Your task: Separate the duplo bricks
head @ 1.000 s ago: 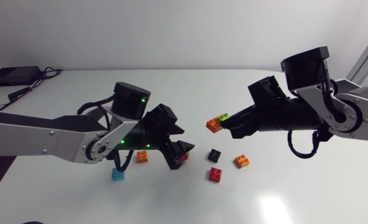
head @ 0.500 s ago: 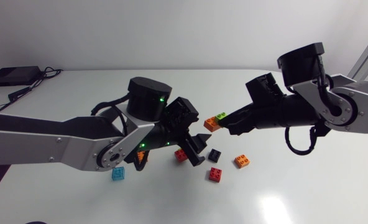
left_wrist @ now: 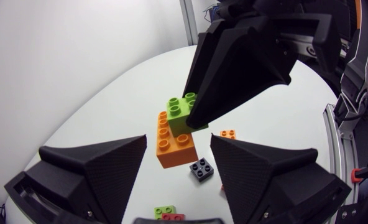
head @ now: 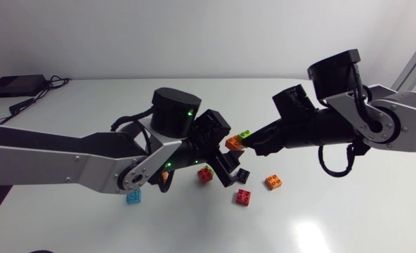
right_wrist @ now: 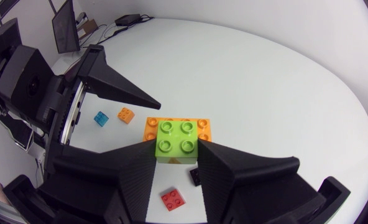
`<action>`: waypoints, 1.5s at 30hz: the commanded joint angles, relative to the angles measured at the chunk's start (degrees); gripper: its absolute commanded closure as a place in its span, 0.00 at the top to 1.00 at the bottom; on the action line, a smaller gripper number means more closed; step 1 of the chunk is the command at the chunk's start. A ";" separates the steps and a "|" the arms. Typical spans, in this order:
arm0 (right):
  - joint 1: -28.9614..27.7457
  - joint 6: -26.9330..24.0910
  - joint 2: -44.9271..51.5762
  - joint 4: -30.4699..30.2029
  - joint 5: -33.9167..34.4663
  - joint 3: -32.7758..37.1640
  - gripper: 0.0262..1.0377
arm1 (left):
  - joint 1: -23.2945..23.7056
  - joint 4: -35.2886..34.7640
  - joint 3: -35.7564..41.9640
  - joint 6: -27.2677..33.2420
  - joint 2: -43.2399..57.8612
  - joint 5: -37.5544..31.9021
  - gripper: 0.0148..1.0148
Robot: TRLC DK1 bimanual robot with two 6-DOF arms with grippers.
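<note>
Head view: the right gripper (head: 253,144) holds a two-brick stack above the table (head: 313,225), its fingers pinching the green brick (head: 245,133), with the orange brick (head: 234,143) stuck to it on the side facing the left arm. The left gripper (head: 224,156) sits right at the stack with its fingers spread. Its bulk hides how close they come to the orange brick. A second ago this gripper was well above the loose bricks. It has since risen and come across to the stack, while the right gripper has edged slightly towards it.

Left wrist view: the orange brick hangs between the left gripper's parted fingers (left_wrist: 103,165), with a gap on each side. The right gripper's wedge covers part of the green brick. Below lie a black brick (left_wrist: 201,168) and a small orange brick (left_wrist: 227,134).

Right wrist view: both fingers press the green brick's sides. The orange brick shows only partly behind it. One left finger points in ahead. A blue brick (right_wrist: 101,118) and a red brick (right_wrist: 172,199) lie on the table.
</note>
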 commanded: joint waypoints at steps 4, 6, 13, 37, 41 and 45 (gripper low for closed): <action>0.34 1.26 -0.32 -1.50 -0.61 1.37 0.27 | 0.01 0.94 1.40 -0.62 1.34 -0.47 0.71; 0.34 1.26 -0.49 -1.67 -0.88 1.37 0.27 | 0.10 1.03 1.40 -0.62 1.34 -0.47 0.71; 0.25 1.26 -1.20 -1.85 -0.96 1.46 0.27 | -0.08 1.11 1.67 -0.62 2.13 -0.56 0.71; -0.45 1.17 -2.34 -2.64 -2.55 0.58 0.27 | -0.17 1.73 1.93 -1.24 2.75 -0.56 0.49; -0.54 1.17 -2.16 -2.64 -3.07 0.41 0.27 | -0.17 1.82 1.84 -1.59 2.75 -0.56 0.42; -0.54 1.17 -2.16 -2.99 -3.43 0.41 0.27 | -0.17 2.17 1.84 -1.68 2.84 -0.56 0.32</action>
